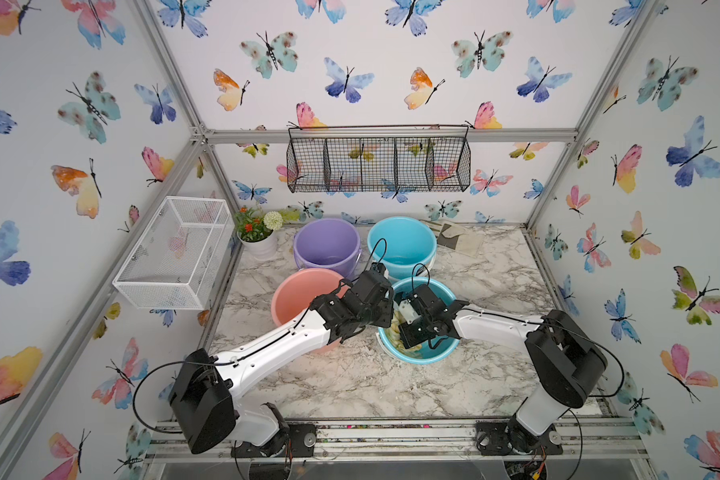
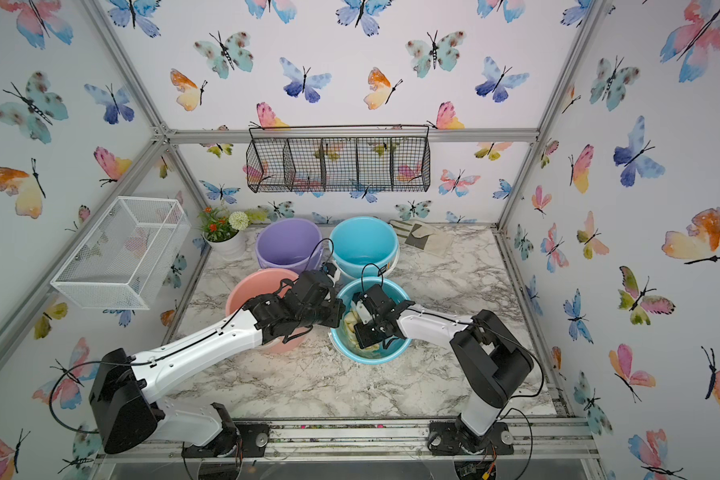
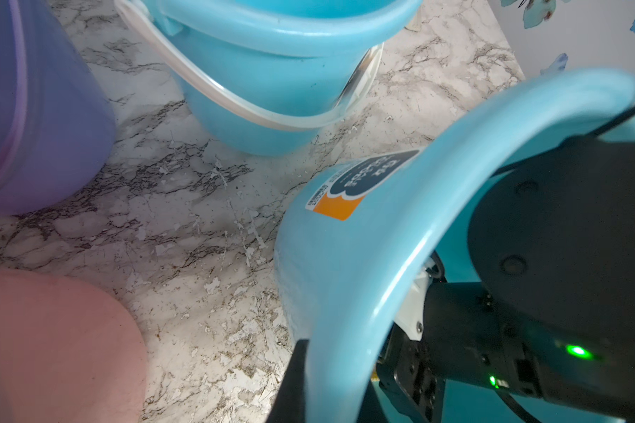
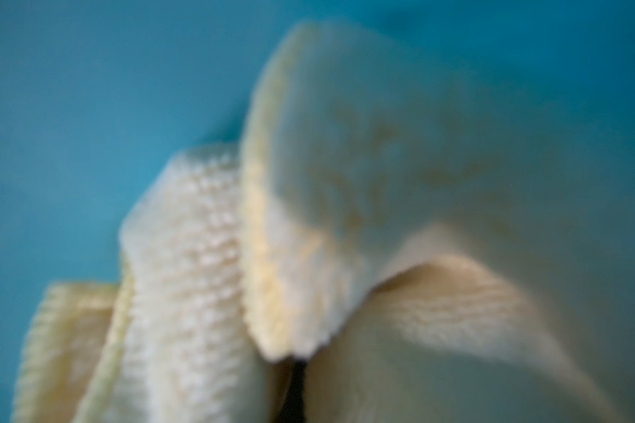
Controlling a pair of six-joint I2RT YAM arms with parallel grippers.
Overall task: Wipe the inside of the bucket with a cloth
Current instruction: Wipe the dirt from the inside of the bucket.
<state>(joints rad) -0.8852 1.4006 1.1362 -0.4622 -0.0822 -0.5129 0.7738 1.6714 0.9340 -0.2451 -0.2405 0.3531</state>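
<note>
The near blue bucket (image 1: 443, 351) (image 2: 393, 353) stands upright mid-table. My left gripper (image 1: 386, 309) (image 2: 338, 312) is shut on the bucket's left rim. In the left wrist view the rim (image 3: 349, 293) passes between the jaws, with one dark finger (image 3: 294, 381) outside the wall. My right gripper (image 4: 294, 397) reaches down inside the bucket, shut on the pale yellow cloth (image 4: 206, 256). The cloth (image 1: 393, 332) (image 2: 350, 323) bunches against the inner left wall in both top views. The right wrist hides the fingertips from above.
A pink bucket (image 1: 294, 293) sits just left under my left arm. A purple bucket (image 1: 327, 243) and a second blue bucket (image 1: 402, 243) stand behind. A flower pot (image 1: 260, 245), a beige cloth with a dark patch (image 1: 454, 239) and wall baskets (image 1: 175, 253) (image 1: 379, 164) lie further back.
</note>
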